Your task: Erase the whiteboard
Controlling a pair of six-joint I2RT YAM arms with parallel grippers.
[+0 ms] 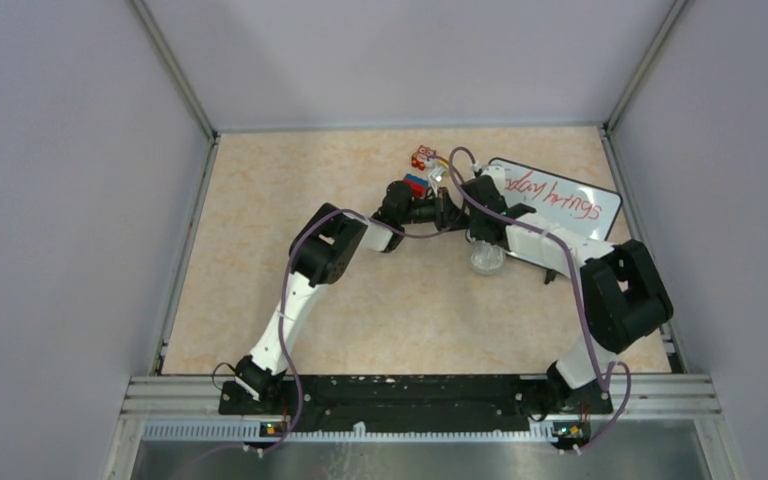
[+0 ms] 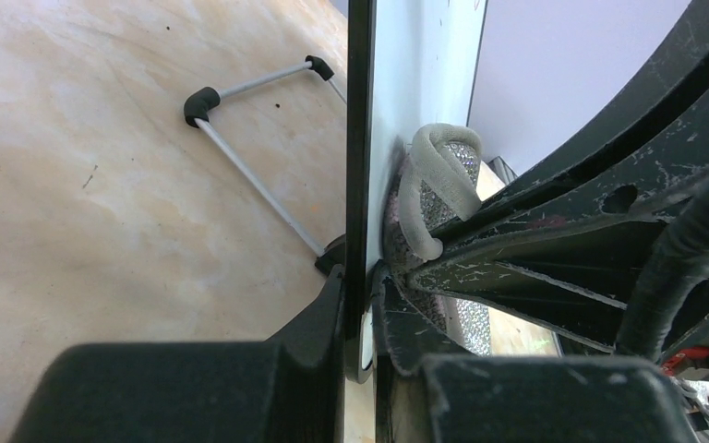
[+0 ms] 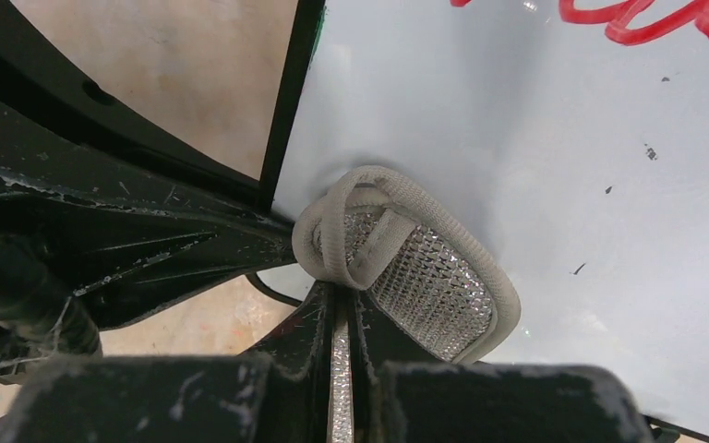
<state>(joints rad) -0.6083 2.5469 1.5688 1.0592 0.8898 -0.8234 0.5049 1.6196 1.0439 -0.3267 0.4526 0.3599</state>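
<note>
So here's where you're at: the whiteboard (image 1: 560,195) sits near the far right corner of the counter (image 1: 260,250), propped on its wire stand (image 2: 249,171), and the red handwriting (image 3: 628,29) across its face hasn't been wiped yet. Your left end effector (image 2: 358,309) is clenched on the board's thin black frame at its left-hand end. In the left wrist view the frame runs edge-on right between the fingers. Your right end effector (image 3: 340,300) is clamped on a grey cloth pad (image 3: 415,277). The pad is pressed against the white face near that same end, apart from the red strokes.

Handling-wise, my read is that the board is thin, stiff and light. The stand is just skinny wire with little black feet, so it'll probably skid or tip back if you push on it unbraced. The frame grip you've got looks like the right place to hold, since it's on the rim only and covers no writing. The glossy face is likely slick, so the pad should glide. The pad itself is soft and floppy and only pinched at one end, so I'd guess it can fold over or pull free if you drag hard. Go with moderate pressure and sweep toward the writing.
</note>
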